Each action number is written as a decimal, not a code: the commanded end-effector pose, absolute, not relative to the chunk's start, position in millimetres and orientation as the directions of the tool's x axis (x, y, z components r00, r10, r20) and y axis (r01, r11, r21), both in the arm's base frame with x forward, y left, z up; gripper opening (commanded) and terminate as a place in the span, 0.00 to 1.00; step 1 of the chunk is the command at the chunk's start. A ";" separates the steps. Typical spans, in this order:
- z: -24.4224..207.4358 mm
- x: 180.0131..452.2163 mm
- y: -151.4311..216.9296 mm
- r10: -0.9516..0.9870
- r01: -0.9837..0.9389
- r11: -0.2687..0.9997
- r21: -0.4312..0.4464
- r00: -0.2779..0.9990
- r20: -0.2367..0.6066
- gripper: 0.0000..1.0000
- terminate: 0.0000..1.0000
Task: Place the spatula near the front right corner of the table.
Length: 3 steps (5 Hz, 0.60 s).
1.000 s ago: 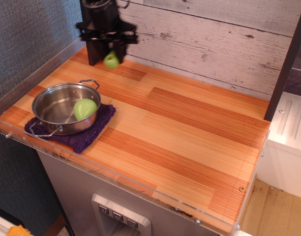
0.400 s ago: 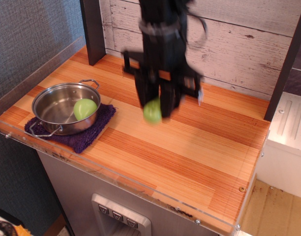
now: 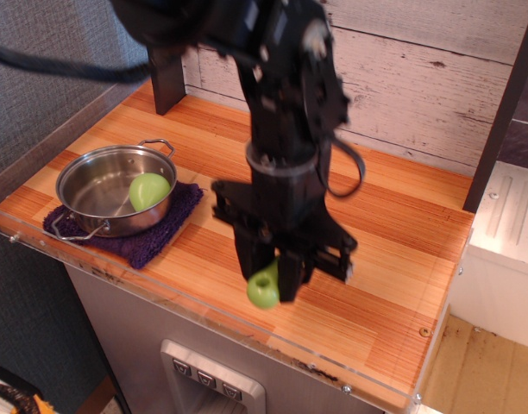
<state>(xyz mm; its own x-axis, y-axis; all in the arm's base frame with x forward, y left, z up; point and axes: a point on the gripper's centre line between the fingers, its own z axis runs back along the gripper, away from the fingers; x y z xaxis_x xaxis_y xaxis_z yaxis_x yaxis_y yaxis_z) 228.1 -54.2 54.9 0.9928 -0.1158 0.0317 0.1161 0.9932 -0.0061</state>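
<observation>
My black gripper [image 3: 269,274] hangs above the front middle of the wooden table [image 3: 385,285], shut on the spatula [image 3: 264,288]. Only the spatula's lime-green handle end with its hole shows below the fingers; the grey blade is hidden inside the gripper. The handle hangs above the tabletop, left of the front right corner [image 3: 415,379].
A steel pot [image 3: 116,188] stands on a purple cloth [image 3: 147,237] at the left, with a smooth green lump [image 3: 148,191] inside it. A clear acrylic rim [image 3: 204,312] edges the front and left. A dark post [image 3: 166,82] stands at the back left, a plank wall behind.
The arm has carried the spatula from the back left corner across the table, and now down toward the front edge.
</observation>
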 end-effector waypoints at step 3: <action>34.7 251.2 -83.9 -0.080 0.080 0.997 0.005 0.993 0.084 0.00 0.00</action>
